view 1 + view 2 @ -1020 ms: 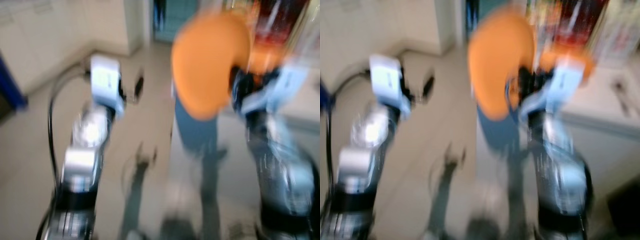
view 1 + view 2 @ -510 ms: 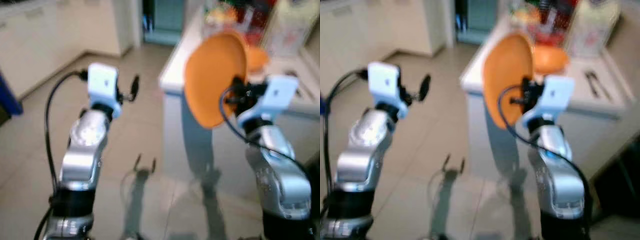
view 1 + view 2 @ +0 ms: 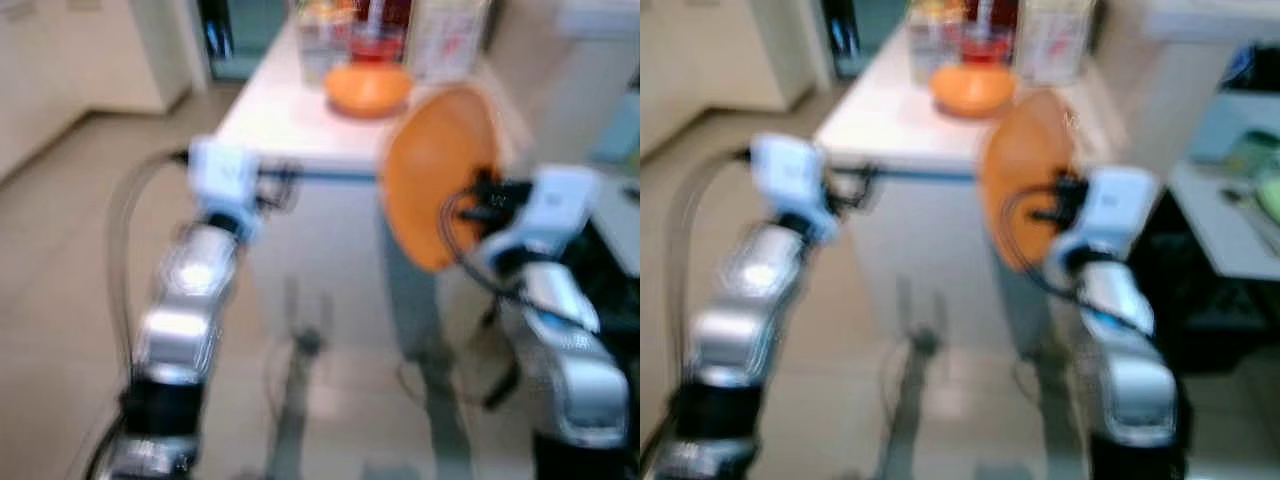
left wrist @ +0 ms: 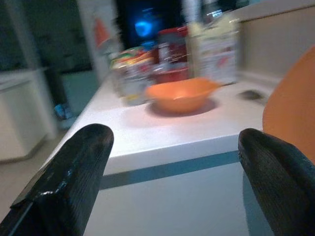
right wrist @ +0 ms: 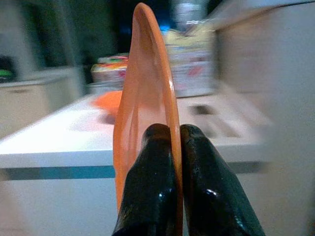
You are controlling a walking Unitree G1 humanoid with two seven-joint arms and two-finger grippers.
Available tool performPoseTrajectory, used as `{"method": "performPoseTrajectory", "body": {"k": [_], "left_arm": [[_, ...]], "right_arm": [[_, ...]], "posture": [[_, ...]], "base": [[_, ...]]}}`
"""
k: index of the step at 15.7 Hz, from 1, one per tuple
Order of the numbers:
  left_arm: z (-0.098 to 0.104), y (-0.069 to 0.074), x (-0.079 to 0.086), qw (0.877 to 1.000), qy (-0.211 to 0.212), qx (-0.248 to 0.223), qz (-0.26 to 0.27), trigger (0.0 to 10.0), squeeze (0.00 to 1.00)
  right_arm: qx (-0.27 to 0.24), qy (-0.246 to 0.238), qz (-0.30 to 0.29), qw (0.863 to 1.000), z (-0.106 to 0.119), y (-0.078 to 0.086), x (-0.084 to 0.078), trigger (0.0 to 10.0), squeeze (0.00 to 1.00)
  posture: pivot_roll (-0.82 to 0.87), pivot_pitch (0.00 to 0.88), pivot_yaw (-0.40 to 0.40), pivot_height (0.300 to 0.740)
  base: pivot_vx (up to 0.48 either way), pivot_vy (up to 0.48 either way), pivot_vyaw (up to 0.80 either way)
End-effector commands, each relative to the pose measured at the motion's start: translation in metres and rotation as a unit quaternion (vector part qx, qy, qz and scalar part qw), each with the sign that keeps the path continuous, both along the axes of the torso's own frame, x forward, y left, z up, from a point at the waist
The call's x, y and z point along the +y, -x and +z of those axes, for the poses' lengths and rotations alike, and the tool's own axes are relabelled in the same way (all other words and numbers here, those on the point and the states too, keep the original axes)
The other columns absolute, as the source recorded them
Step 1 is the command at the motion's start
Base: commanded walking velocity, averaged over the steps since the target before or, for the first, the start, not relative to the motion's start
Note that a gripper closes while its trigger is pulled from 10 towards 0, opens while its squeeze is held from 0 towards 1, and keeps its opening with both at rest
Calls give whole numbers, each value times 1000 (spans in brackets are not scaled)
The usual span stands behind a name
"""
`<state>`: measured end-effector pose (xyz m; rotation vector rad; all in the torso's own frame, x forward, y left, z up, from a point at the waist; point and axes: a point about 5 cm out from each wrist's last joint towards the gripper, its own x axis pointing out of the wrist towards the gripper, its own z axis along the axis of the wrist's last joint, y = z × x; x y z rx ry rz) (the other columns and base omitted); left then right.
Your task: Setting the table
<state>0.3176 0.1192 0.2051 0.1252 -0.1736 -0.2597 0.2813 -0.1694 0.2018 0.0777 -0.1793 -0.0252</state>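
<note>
My right gripper [image 5: 170, 135] is shut on the rim of an orange plate [image 3: 435, 170], which it holds on edge in front of a white table [image 3: 290, 125]. An orange bowl [image 3: 368, 88] sits on that table top, near its far side. My left gripper [image 4: 172, 172] is open with nothing between its fingers [image 4: 74, 172]; it is raised and pointing at the table's near edge, below the bowl [image 4: 182, 94].
Bottles and packets [image 3: 375, 25] stand behind the bowl on the table. A second white surface [image 3: 1225, 215] with greenish items lies at the right. Pale cabinets [image 3: 70, 50] line the left, with tiled floor [image 3: 60, 260] between them and the table.
The whole picture has swung, so the camera has turned toward the table, which now sits centred. The plate stays pinched on edge in my right gripper.
</note>
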Motion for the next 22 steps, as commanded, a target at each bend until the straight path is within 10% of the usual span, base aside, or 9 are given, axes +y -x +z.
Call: {"method": "performPoseTrajectory", "body": {"k": [1,22], "left_arm": [[5,-4,13,1000,-6,-9,24,10000,0],[4,-17,-7,1000,17,-6,3,10000,0]], "right_arm": [[-43,5,15,999,16,0,8,10000,0],[-2,19,-32,999,2,5,-9,10000,0]], "posture": [[-20,0,37,740],[-69,0,87,740]], "base": [[0,-458,0],[0,-461,0]]}}
